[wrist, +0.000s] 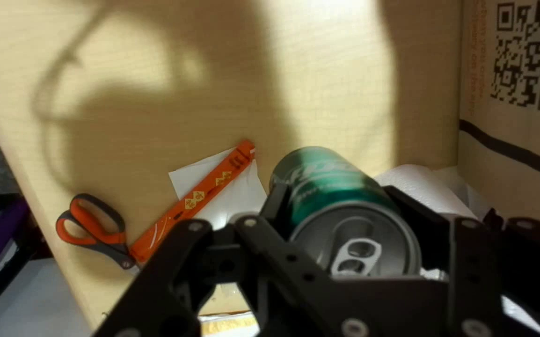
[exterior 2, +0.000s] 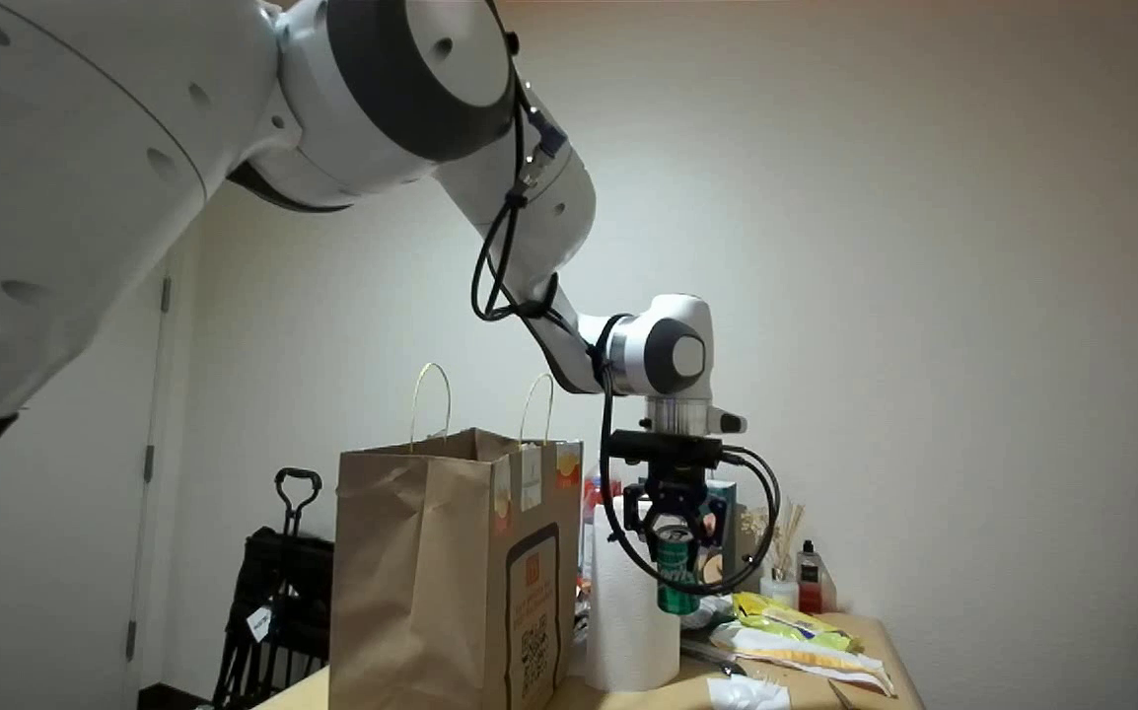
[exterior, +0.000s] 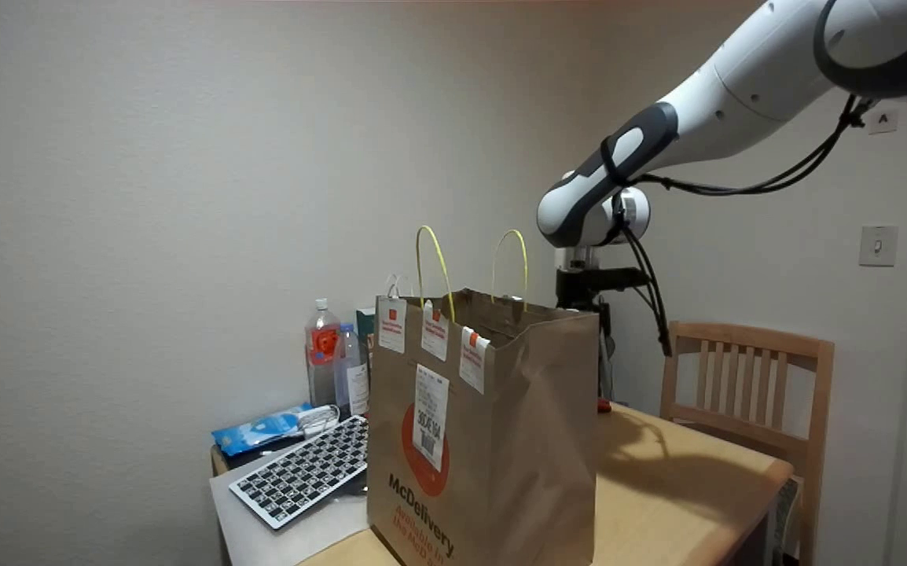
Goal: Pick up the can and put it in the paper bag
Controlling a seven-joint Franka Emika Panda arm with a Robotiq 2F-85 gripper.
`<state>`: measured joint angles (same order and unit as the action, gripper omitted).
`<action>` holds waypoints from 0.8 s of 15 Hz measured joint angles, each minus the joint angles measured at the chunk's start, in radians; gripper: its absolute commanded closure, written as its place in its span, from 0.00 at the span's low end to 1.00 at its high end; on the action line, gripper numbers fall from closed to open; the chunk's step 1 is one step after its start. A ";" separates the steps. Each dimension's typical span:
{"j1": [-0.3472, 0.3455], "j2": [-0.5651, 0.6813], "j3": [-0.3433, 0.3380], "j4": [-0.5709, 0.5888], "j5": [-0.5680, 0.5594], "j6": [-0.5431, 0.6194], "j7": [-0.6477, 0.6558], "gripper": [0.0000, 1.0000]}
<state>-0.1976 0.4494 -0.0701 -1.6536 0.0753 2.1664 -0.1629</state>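
Brown kraft paper made up the bag [exterior 2: 456,572] at left in an exterior view, upright on the worktop [wrist: 335,93], its mouth open, presumably so you could lower a load from above. Next stood a white paper roll [exterior 2: 620,621], its edge overlapped by the can [exterior 2: 675,562], contact uncertain. Your fingers [wrist: 422,213] pinched the green can near its top, holding it upright in the air, likely to leave its base free to enter first. Right of it lay a yellow packet [exterior 2: 796,621]. Where a keyboard [exterior: 308,472] showed left of the bag in an exterior view, the can was wholly hidden; your wrist view offered orange-handled scissors [wrist: 108,236], then the can's pull tab [wrist: 356,257], details the exterior views did not give.
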 measured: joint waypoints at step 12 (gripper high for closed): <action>0.032 -0.116 -0.006 -0.079 -0.048 -0.021 -0.023 0.73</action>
<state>-0.1653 0.3335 -0.0764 -1.7328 0.0271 2.1458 -0.1855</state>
